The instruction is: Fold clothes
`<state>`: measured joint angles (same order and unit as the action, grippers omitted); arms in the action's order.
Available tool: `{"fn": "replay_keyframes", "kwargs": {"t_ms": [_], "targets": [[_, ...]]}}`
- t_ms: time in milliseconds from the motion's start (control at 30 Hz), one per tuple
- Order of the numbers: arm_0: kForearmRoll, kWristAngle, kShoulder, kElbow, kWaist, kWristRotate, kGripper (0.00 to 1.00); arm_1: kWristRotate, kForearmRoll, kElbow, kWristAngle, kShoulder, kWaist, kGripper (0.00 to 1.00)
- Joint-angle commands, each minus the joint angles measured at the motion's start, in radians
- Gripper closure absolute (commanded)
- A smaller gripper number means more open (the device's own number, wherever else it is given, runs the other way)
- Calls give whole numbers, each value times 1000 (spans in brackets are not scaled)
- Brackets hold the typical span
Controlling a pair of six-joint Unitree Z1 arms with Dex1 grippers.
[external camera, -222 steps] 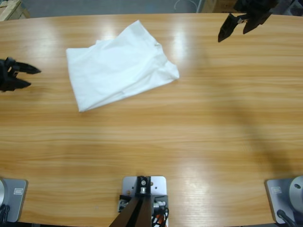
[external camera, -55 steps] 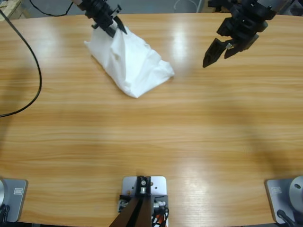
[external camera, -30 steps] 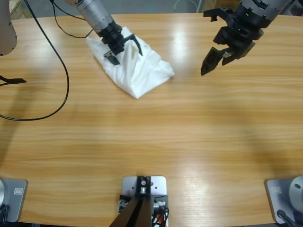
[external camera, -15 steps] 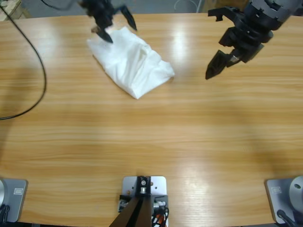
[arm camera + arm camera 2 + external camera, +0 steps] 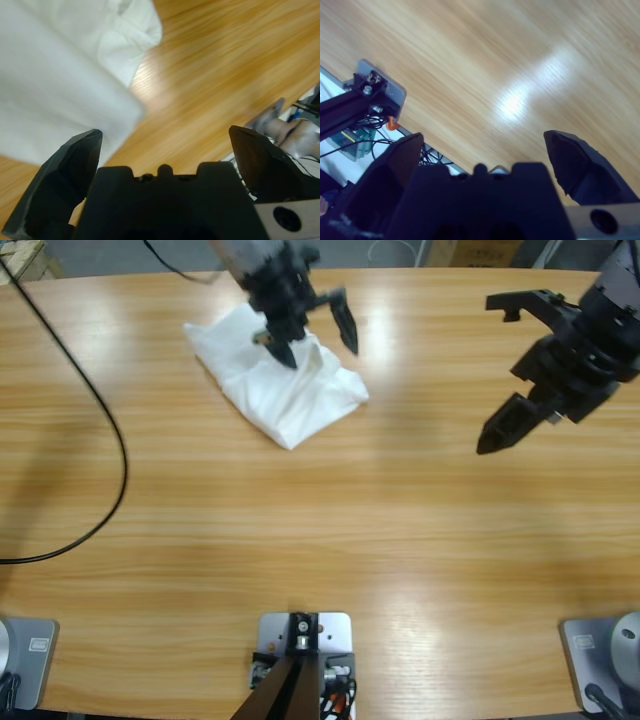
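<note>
On the far left part of the counter lies the T-shirt, bunched, soft and light, so I would pinch a free edge with my left end effector, wide open above it like the right end effector.

Looks like robotics lab or workshop, not home. Long wooden table with bare top, 2 silver-grey robot arms working over it, black cable looping loose across left side. Past far edge: grey floor, corner of what looks like wooden pallet or crate, cardboard-coloured box. Right wrist view shows metal bracket bolted at table edge with loose wires hanging under it. All test-rig stuff, nothing domestic.
</note>
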<state>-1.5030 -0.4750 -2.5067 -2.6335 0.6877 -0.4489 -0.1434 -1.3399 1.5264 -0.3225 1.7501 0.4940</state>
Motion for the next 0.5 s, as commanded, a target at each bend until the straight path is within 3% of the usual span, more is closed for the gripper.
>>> {"fn": "replay_keyframes", "kwargs": {"t_ms": [33,500], "targets": [[-155,6,-134,-513,-31,-3,0,16,16,-57,14,-48,9,18],[-153,-169,-311,-569,-39,57,0,16,13,-54,18,-27,9,18]]}}
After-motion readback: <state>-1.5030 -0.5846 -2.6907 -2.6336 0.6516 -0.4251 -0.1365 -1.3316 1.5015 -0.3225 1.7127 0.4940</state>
